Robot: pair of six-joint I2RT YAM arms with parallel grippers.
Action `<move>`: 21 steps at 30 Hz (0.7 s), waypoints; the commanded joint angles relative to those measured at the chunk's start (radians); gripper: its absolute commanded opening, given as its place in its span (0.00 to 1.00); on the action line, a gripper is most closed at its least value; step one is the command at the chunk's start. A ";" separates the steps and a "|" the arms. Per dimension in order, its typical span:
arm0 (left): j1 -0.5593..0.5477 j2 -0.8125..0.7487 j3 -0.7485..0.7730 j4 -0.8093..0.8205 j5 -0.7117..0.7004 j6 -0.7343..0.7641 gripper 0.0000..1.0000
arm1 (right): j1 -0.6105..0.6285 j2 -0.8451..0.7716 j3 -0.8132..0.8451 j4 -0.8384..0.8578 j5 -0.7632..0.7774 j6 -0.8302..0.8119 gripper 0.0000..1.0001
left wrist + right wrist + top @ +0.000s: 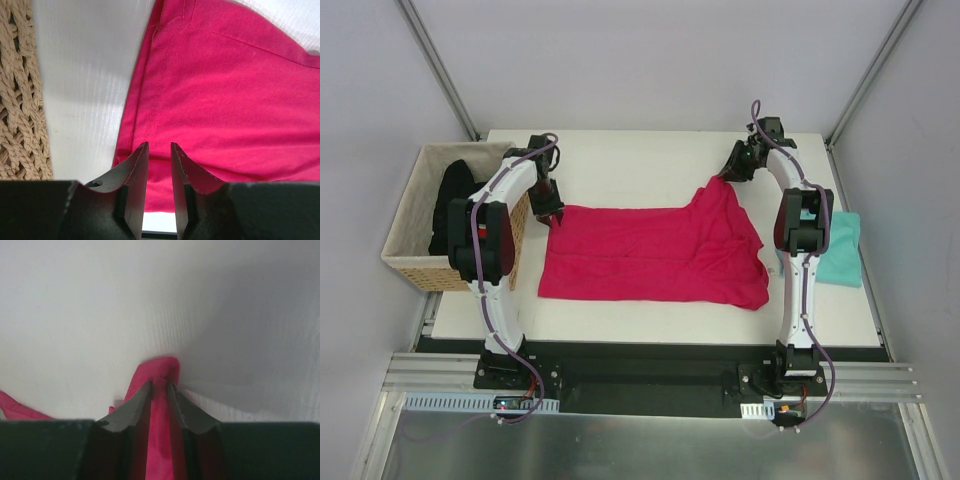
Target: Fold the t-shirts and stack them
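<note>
Pink shirt lies spread nearly flat across the middle of the desk, already folded lengthwise. Its far right corner is drawn up into a peak. The right end effector has that corner pinched between nearly closed jaws. The left end effector sits at the far left corner, jaws narrowly apart. No cloth is caught between them. The teal shirt rests at the desk's right edge, partly hidden by the right arm, and looks compact, perhaps already folded. By my reckoning the task is early: the pink shirt needs its remaining folds, and then the two need stacking.
</note>
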 commanded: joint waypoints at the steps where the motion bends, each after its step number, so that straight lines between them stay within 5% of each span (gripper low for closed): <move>1: 0.004 -0.068 -0.005 -0.016 -0.004 -0.008 0.24 | -0.005 0.015 0.054 0.022 -0.034 0.038 0.18; 8: 0.003 -0.060 0.006 -0.019 -0.002 -0.008 0.24 | -0.009 -0.024 0.011 0.025 -0.028 0.041 0.01; 21: 0.004 -0.026 0.090 -0.017 -0.007 0.015 0.25 | -0.012 -0.237 -0.137 0.043 0.031 0.012 0.01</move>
